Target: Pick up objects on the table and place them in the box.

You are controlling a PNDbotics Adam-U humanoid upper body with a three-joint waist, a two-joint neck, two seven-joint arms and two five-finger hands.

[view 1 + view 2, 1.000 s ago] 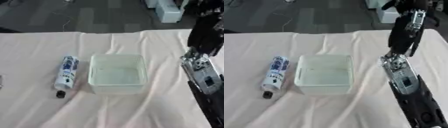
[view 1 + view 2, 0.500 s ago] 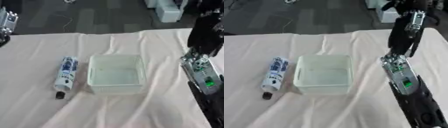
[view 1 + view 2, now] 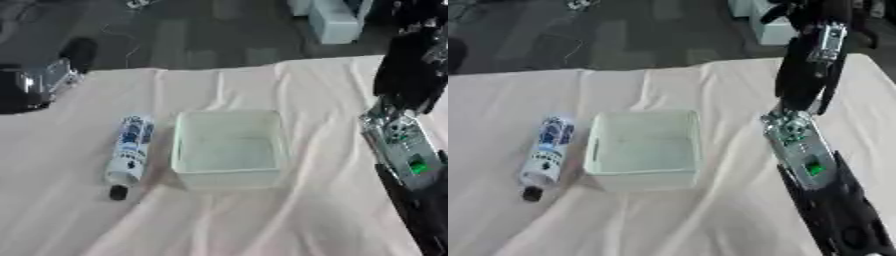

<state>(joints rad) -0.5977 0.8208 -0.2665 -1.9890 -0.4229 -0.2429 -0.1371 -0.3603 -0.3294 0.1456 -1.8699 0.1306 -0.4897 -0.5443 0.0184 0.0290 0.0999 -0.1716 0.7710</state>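
A pale, wrinkled cloth covers the counter, and near its middle stands a translucent, pale green box, square and open at the top, with nothing visible inside it. Just beside the box on the robot's left lies a tube, white with blue print, stretched roughly along the near-far line and tilted a little; its dark cap points toward the near edge and its flat end toward the far edge. The tube rests on the cloth, apart from the box wall and outside it. The right arm comes up the right side, black with a silver section carrying a small green light, and bends upward over the far right part of the counter; the right hand is at the top edge, dark and blurred, and whether its fingers are released or clenched cannot be told. At the left edge of the left eye view, over the far left corner of the counter, the left hand shows as a blurred silver and black shape, well apart from the tube; the state of its fingers cannot be told either. Beyond the counter is a dark floor with a white object standing on it.
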